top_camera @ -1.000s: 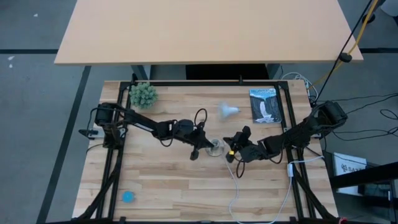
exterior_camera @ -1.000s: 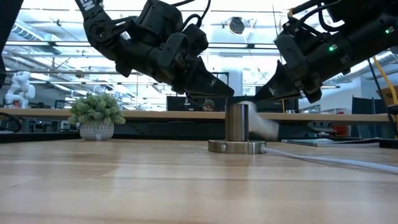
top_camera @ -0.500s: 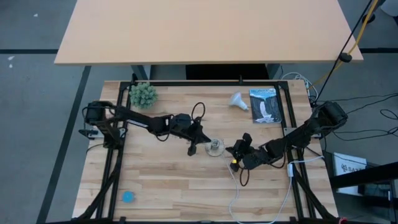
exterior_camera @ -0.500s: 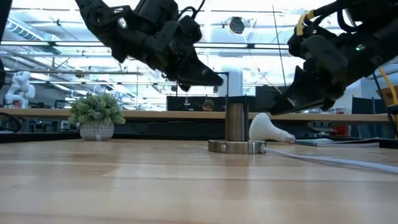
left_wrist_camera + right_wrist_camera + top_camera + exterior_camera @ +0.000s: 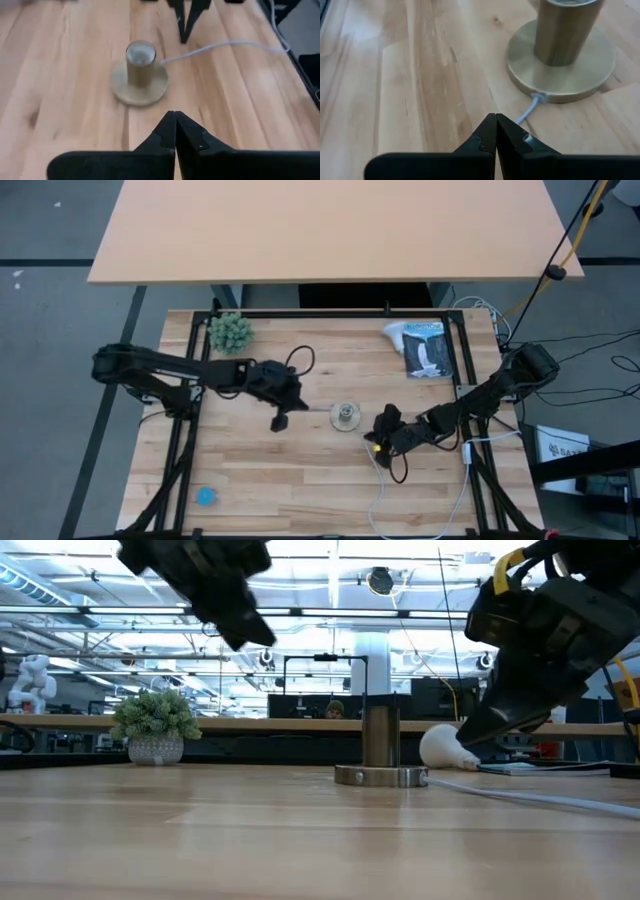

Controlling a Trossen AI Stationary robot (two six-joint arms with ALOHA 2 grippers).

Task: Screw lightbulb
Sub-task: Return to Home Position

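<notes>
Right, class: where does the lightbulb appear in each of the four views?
High view: lightbulb near the table's far edge, by the booklet's corner.
Low view: lightbulb lying right of the lamp base.
Left wrist view: not in it.
Right wrist view: not in it.
Shared landmark: the lamp base, in all four.

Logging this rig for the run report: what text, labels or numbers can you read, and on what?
Booklet on the table: title line on the cover, too small to read.
White placard off to the right: dark lettering, too blurred to read.
No other print is visible.
</notes>
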